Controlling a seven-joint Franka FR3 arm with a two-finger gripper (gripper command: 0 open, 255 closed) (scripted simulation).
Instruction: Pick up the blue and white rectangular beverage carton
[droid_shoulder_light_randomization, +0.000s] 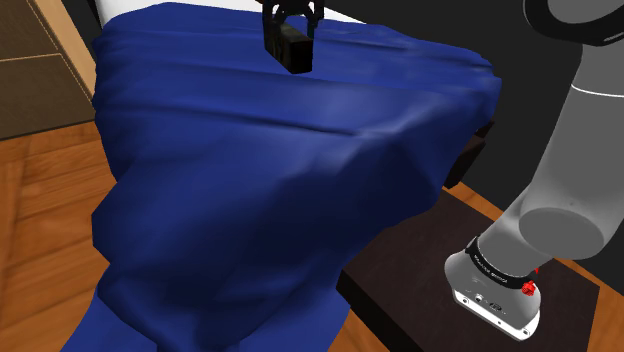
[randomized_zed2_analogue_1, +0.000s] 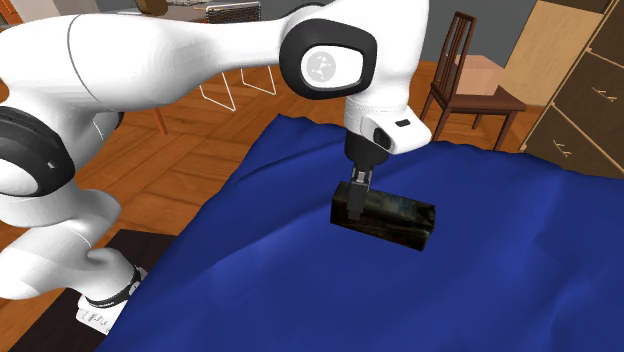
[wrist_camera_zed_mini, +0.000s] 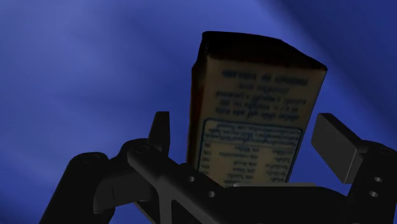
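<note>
The all-black two-finger pincer (randomized_zed2_analogue_1: 358, 186) stands apart, astride one end of the rectangular beverage carton (randomized_zed2_analogue_1: 392, 218), one finger plainly clear of its side. The carton lies flat on a rumpled deep-blue cloth (randomized_zed2_analogue_1: 500, 285). It looks nearly black from outside. From the wrist, it has a tan face with dark print and a blue-edged panel.

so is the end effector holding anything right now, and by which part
Nothing is held yet. The end effector straddles one end of the carton, fingers open, with blue cloth showing beside one finger.
</note>
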